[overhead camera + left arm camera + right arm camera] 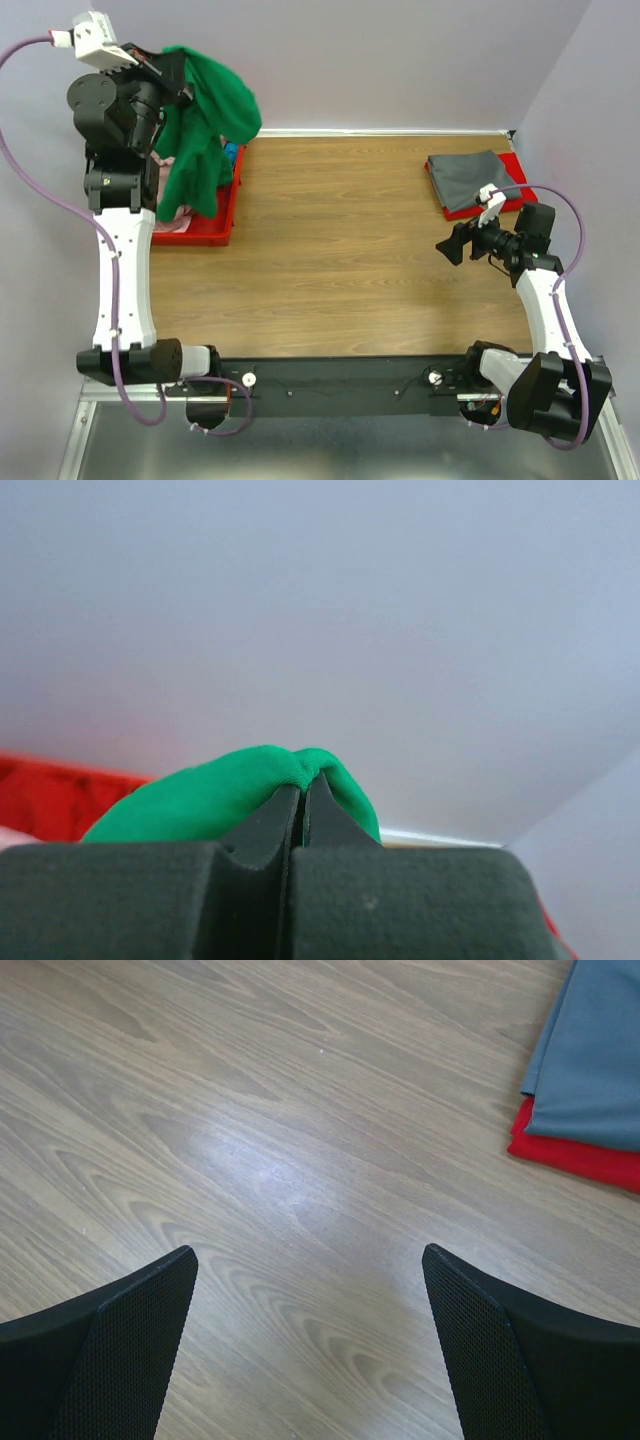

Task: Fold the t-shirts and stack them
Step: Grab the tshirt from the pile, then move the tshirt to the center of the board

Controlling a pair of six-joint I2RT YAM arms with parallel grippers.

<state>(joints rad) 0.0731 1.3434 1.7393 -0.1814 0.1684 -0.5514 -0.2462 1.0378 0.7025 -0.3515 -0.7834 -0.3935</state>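
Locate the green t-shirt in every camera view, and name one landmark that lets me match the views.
Top external: upper left, green t-shirt hanging over the red bin.
Left wrist: bottom centre, pinched in the shut left tool.
Right wrist: not in view.
Shared landmark: the red bin, left of the shirt in the left wrist view, beneath it from above.

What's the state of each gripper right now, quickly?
Left gripper: closed, holding the green t-shirt.
Right gripper: open, holding nothing.
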